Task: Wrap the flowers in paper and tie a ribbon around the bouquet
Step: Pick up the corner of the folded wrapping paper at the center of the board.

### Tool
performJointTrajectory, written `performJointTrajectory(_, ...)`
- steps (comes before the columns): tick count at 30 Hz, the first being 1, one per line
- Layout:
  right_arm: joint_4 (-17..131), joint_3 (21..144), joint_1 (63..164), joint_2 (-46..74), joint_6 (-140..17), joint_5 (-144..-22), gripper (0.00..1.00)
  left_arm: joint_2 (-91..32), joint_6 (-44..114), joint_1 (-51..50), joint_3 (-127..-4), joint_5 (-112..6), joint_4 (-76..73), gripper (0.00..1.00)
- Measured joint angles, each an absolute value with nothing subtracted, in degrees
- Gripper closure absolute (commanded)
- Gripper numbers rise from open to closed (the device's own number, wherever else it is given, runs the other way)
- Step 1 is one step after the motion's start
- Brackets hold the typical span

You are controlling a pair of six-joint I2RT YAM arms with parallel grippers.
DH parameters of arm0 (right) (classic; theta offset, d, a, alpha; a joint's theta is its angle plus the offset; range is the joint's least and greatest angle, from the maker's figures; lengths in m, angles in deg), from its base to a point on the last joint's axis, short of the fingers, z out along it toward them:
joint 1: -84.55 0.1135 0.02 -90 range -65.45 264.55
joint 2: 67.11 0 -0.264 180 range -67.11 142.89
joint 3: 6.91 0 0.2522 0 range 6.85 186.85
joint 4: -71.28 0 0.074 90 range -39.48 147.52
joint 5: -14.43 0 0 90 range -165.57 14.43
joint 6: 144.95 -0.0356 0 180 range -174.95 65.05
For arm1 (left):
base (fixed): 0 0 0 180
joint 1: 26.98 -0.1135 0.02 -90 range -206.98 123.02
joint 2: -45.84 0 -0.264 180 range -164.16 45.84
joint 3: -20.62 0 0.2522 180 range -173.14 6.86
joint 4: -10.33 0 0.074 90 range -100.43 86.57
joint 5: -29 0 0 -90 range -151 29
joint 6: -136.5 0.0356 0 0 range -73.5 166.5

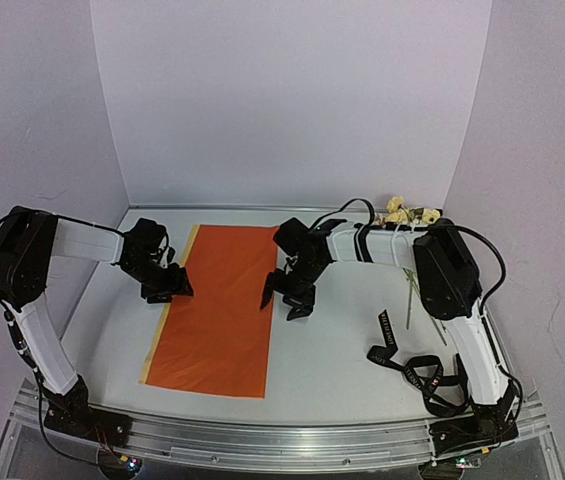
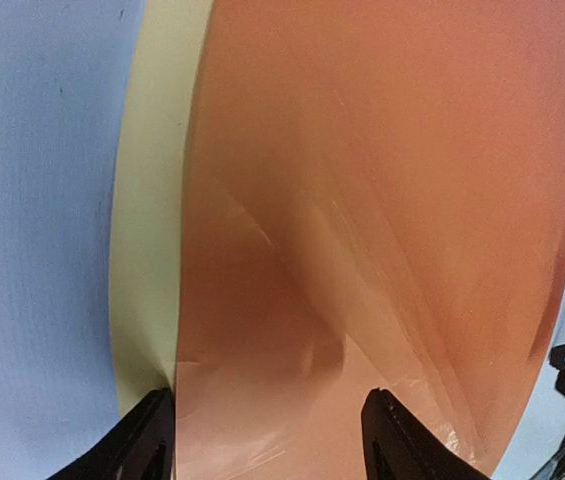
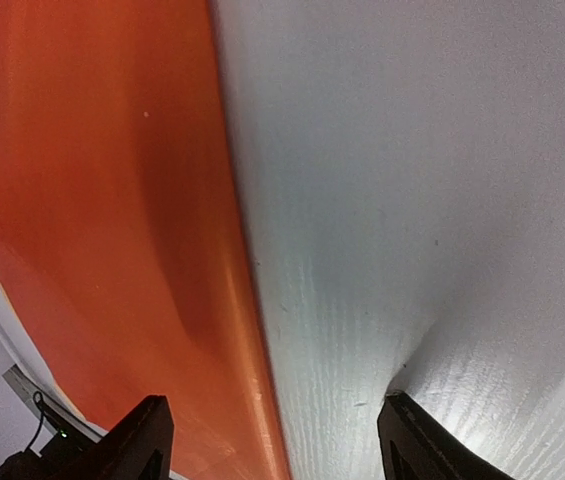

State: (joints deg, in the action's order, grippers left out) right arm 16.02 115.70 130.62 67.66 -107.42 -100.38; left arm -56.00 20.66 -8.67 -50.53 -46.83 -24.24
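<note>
The paper (image 1: pixel 217 310) lies flat on the table, orange face up, with a yellow strip along its left edge. My left gripper (image 1: pixel 167 285) is low over that left edge. In the left wrist view the left gripper (image 2: pixel 267 445) is open, its black fingertips (image 2: pixel 147 440) apart with the orange paper (image 2: pixel 382 200) rippled between them. My right gripper (image 1: pixel 287 297) is at the sheet's right edge. In the right wrist view the right gripper (image 3: pixel 277 445) is open and straddles the edge of the paper (image 3: pixel 92 200). The flowers (image 1: pixel 407 212) lie at the back right, partly behind the right arm. The ribbon (image 1: pixel 412 365) is heaped near the right base.
Pale purple walls (image 1: pixel 292 100) close the table on three sides. A metal rail (image 1: pixel 282 440) runs along the near edge between the arm bases. Thin green stems (image 1: pixel 409 290) lie on the white table (image 1: pixel 342 340) beside the right forearm.
</note>
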Motion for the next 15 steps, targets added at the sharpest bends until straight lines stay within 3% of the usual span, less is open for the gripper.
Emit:
performJointTrajectory(4,16.4,118.2,130.6,69.5,-108.2,-101.1,0.40,-56.1,19.5,-8.7,-50.5,-44.4,-24.0,0.55)
performJointTrajectory(10,16.6,120.0,130.6,70.8,-108.9,-101.9,0.40,-56.1,17.4,-8.7,-50.5,-40.6,-23.2,0.72)
performJointTrajectory(15,16.6,120.6,130.6,71.3,-109.2,-102.2,0.40,-55.9,16.3,-8.7,-50.5,-38.7,-22.4,0.80)
